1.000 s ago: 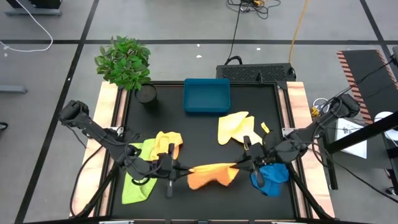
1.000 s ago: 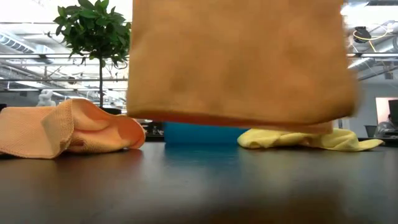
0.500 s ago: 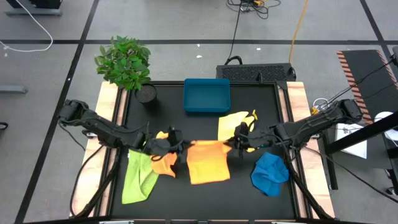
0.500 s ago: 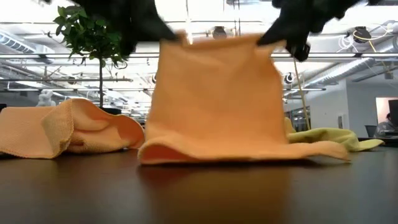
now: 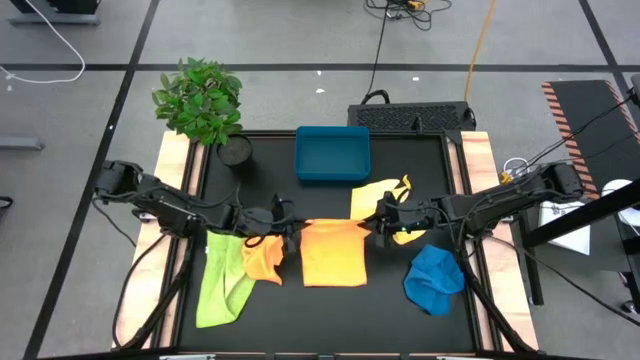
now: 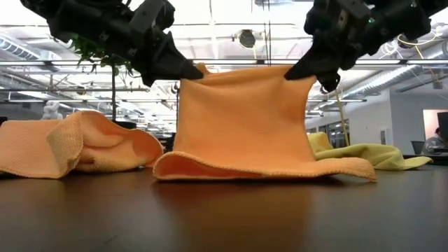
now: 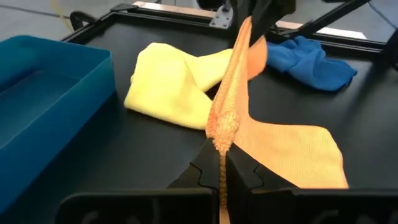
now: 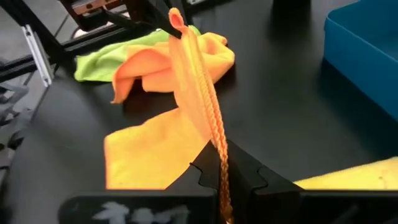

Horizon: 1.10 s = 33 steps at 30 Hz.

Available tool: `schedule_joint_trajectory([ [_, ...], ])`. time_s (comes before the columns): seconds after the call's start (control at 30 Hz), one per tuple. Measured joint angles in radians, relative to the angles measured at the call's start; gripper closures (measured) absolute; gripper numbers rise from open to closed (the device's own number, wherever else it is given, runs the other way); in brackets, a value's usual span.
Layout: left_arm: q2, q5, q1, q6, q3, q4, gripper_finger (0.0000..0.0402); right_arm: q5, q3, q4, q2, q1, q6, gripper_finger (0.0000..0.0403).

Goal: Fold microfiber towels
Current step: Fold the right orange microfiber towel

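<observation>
An orange microfiber towel [image 5: 333, 252] stands as a sheet at the table's middle, its top edge stretched between my two grippers. My left gripper [image 5: 290, 232] is shut on one top corner and my right gripper [image 5: 378, 228] on the other. The towel's lower part [image 6: 262, 168] lies on the table, curling toward the near edge. A second, crumpled orange towel [image 5: 262, 255] and a lime green one [image 5: 222, 280] lie to the left. A pale yellow towel [image 5: 380, 198] lies behind, and a blue one [image 5: 435, 278] at the near right. My left gripper pinches the towel's top left corner [image 7: 222, 140] between its two fingers, coming from the table's left and slanting down. The top edge runs taut toward the other gripper. The towel hangs below with its lower part on the table. My right gripper pinches the towel's top right corner [image 8: 219, 152] between its two fingers, coming from the table's right and slanting down. The edge [image 6: 241, 68] between the two grippers is drawn nearly straight, and the cloth hangs below it onto the table.
A teal tray [image 5: 332, 153] stands at the far middle of the black table, and a potted plant [image 5: 200, 100] at the far left corner. Bare tabletop [image 5: 330, 310] lies between the orange towel and the near edge.
Both grippers have carried the orange towel from near the table's front edge toward the far edge and downward, staying shut. The towel, earlier lifted clear, now has its lower part laid on the table while its top edge stays up between the grippers.
</observation>
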Motion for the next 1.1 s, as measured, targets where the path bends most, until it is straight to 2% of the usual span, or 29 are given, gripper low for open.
schedule_joint_trajectory([
  [0.2,0.0,0.014,0.011,0.051,-0.041,0.083,0.0395,-0.001,-0.047,0.058,0.004,-0.028,-0.053,0.0403],
  [0.37,0.0,0.033,-0.016,0.066,-0.084,0.15,0.0397,-0.001,-0.094,0.195,0.025,0.023,-0.1,0.0403],
  [0.7,0.004,0.031,-0.121,0.142,-0.106,0.163,0.0397,-0.023,-0.099,0.286,0.145,0.107,-0.142,0.0403],
  [0.8,0.034,0.039,-0.144,0.152,-0.106,0.163,0.0398,-0.074,-0.1,0.342,0.19,0.123,-0.155,0.0403],
  [1.1,0.205,0.113,-0.195,0.148,-0.093,0.294,0.0398,-0.113,-0.102,0.379,0.269,0.168,-0.119,0.0403],
])
